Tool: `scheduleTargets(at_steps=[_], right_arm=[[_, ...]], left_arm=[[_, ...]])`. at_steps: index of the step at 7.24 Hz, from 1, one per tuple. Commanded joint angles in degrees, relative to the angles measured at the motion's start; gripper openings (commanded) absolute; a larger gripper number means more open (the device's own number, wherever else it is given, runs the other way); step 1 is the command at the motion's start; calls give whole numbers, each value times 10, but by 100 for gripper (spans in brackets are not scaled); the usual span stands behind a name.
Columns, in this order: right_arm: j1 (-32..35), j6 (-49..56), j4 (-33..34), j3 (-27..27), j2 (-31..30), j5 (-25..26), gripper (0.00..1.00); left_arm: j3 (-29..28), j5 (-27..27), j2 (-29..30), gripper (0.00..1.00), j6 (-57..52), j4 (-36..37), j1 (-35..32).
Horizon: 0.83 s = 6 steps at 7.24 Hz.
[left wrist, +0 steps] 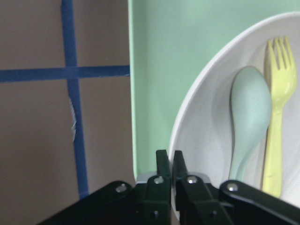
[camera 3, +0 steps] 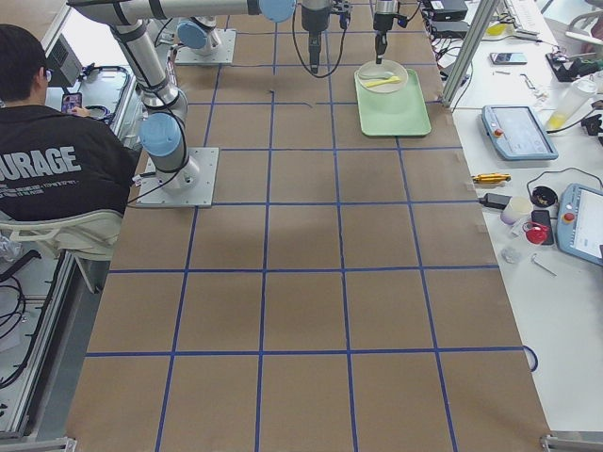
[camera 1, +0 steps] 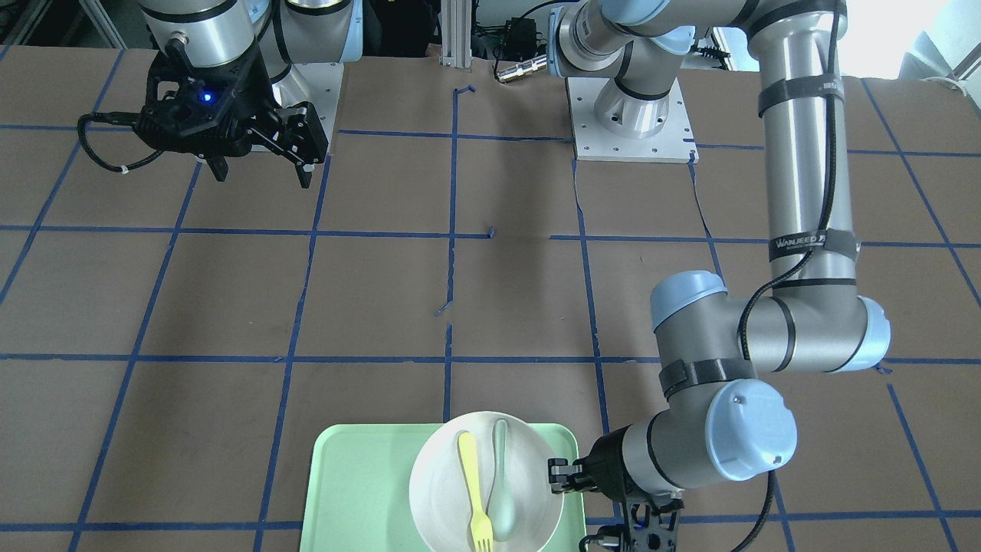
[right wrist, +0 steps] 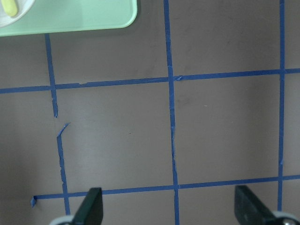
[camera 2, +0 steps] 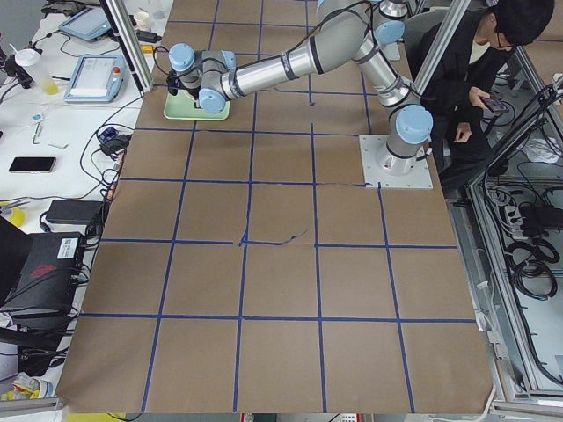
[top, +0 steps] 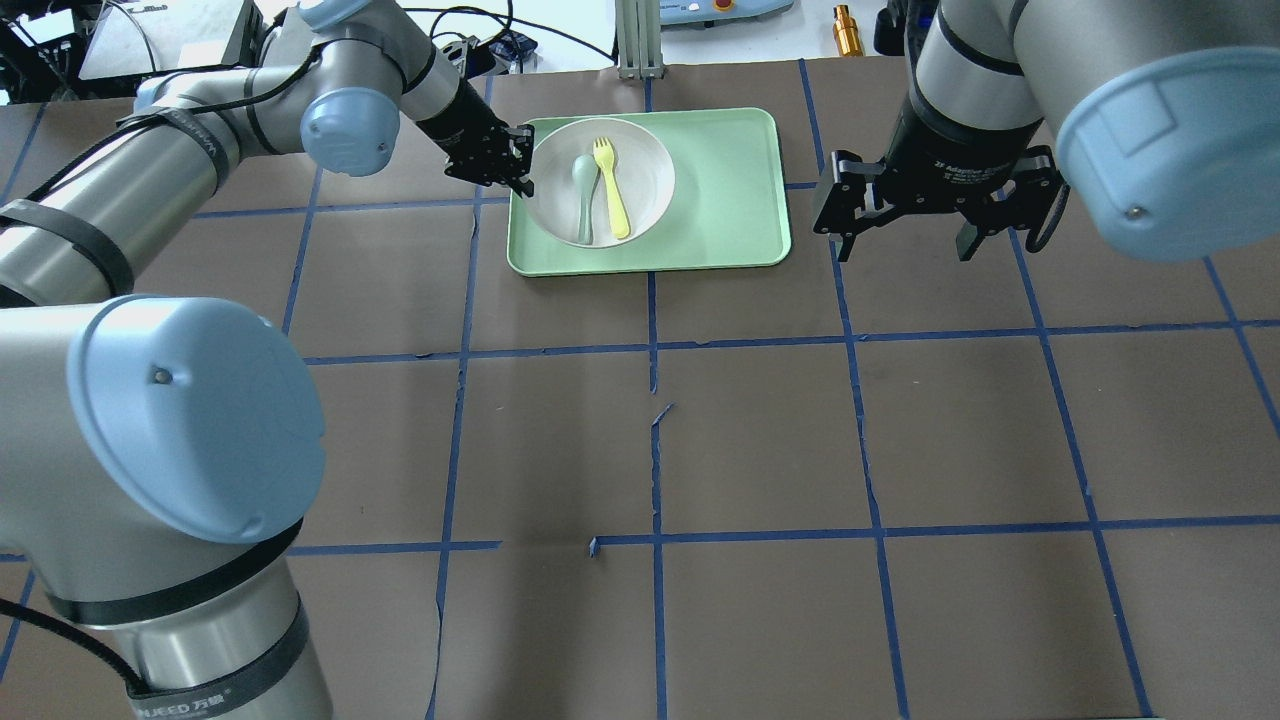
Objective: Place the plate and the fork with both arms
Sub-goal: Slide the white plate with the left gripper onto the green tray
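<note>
Table (top: 760,430): brown surface crossed by blue tape lines.
Right gripper (top: 905,245): jaws spread wide, holding nothing, hanging high over the table, well away from the tray.
Left gripper (left wrist: 169,161): fingers pinched onto the plate's left rim.
Plate (top: 645,170): off-white, held in the air above the left half of the tray.
Fork (top: 610,190): yellow, lying in the plate beside a pale green spoon (top: 583,195), tines pointing away from the robot.
Tray (top: 720,200): mint green, at the table's far side.
</note>
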<state>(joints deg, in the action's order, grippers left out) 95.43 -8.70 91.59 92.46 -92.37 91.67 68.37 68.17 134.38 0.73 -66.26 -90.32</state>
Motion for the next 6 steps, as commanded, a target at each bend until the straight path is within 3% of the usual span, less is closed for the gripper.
scheduleTargets(at_steps=[1,4,5,6], right_arm=[[0,0,0,2,0,0,100],[0,0,0,2,0,0,100],[0,0,0,2,0,0,100],[0,0,0,1,0,0,100]], left_arm=[[-59,-2,52,0,24,3,-24],[-56,-2,77,0,25,31,-26],[-52,-2,71,74,23,36,-26],[-34,0,46,100,12,40,-25]])
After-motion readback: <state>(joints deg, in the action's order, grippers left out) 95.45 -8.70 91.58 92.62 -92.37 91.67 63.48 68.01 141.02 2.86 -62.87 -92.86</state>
